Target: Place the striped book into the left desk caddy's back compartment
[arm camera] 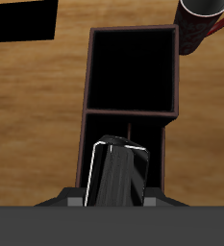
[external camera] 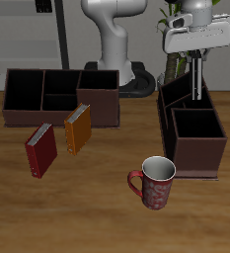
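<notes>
We are holding the striped book (arm camera: 117, 173) between the fingers of the gripper (external camera: 195, 87), closed on its upper edge, and it is hanging upright above the left desk caddy (external camera: 191, 133). In the exterior view the book shows only as a thin dark sliver (external camera: 196, 77) below the hand, directly over the caddy's far end. The wrist view is showing us the book's edge poised over the back compartment (arm camera: 157, 144), the narrow divided section, with the large square bin (arm camera: 133, 69) lying beyond it. We cannot tell whether the book's lower edge is already dipping below the caddy's rim. So pick-up and carry look finished; what is remaining, as we are judging it, is lowering the book into the slot without catching the divider, then letting go. Away from this caddy, the red book (external camera: 41, 149), the orange book (external camera: 77, 128) and the mug (external camera: 154, 182) are sitting untouched.
</notes>
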